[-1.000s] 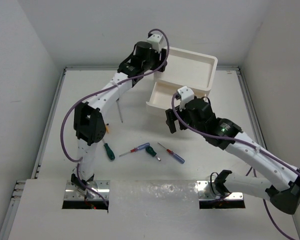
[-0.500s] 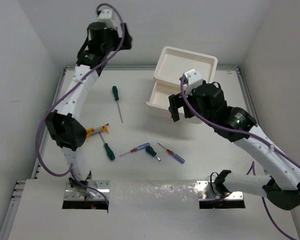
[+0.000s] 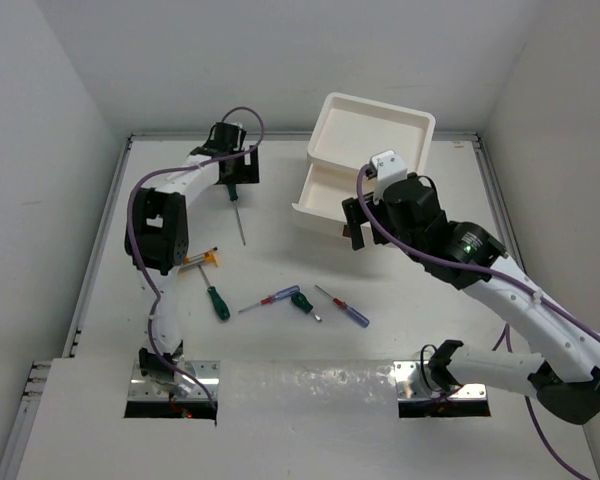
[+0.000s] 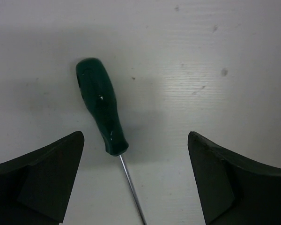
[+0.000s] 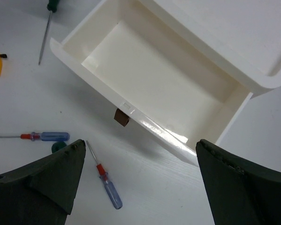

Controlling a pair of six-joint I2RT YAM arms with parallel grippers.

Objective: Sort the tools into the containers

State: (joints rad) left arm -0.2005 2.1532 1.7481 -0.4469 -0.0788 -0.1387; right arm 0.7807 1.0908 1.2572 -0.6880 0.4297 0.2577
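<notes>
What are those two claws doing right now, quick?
Left gripper: open, empty, over the green screwdriver.
Right gripper: open, empty, by the open drawer.

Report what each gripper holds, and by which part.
Nothing. The left gripper is open over the green screwdriver; the right gripper is open above the drawer.

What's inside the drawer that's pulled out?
Nothing that shows: the drawer has only its bare white floor and walls. Its back end sits under the white box, so that part is hidden.
</notes>
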